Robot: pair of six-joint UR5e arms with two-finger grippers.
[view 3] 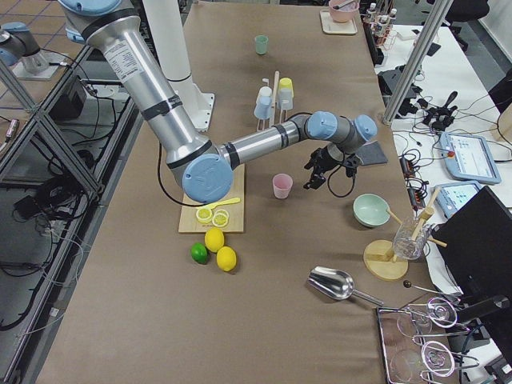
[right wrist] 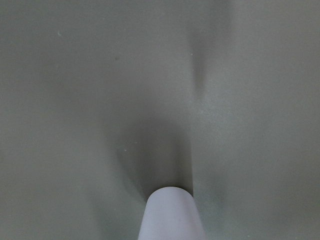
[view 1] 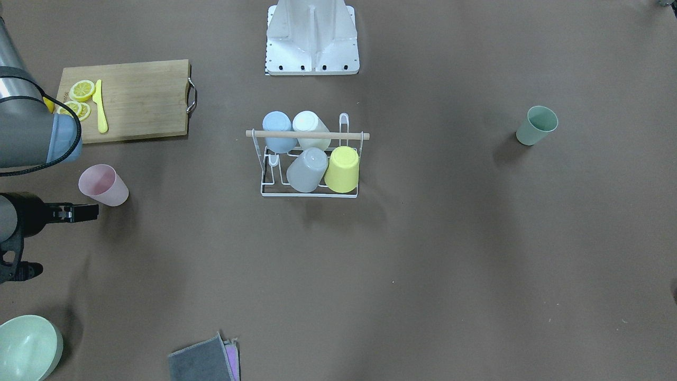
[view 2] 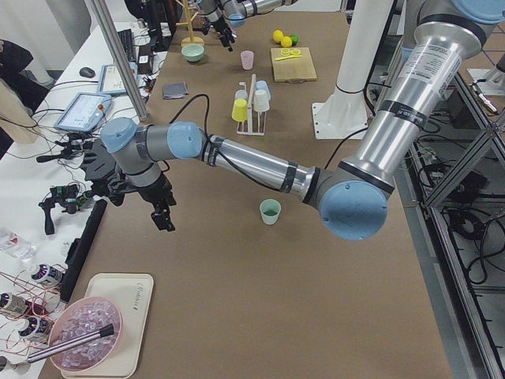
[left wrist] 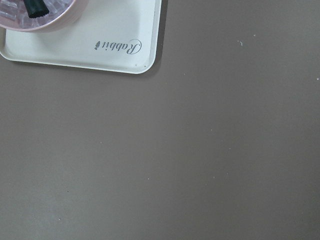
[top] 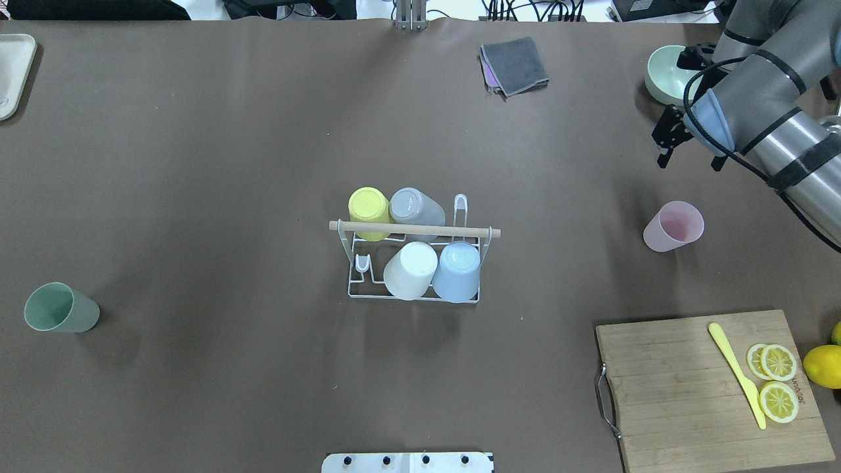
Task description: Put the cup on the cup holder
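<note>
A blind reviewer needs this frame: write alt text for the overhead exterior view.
A white wire cup holder at centre carries four upturned cups. A pink cup stands at right near the right gripper, and a green cup stands far left. A cutting board with lemon slices lies at lower right.

Upright pink cup [top: 671, 228] stands well apart from the white wire cup holder [top: 476, 231].

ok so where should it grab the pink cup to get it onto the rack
Grip the pink cup across its side wall, about mid-height, coming in level from the side where the right gripper is. It stands upright, mouth up, nothing touching it, and the cups on the rack sit mouth down, so a side hold likely leaves room to flip it.
</note>
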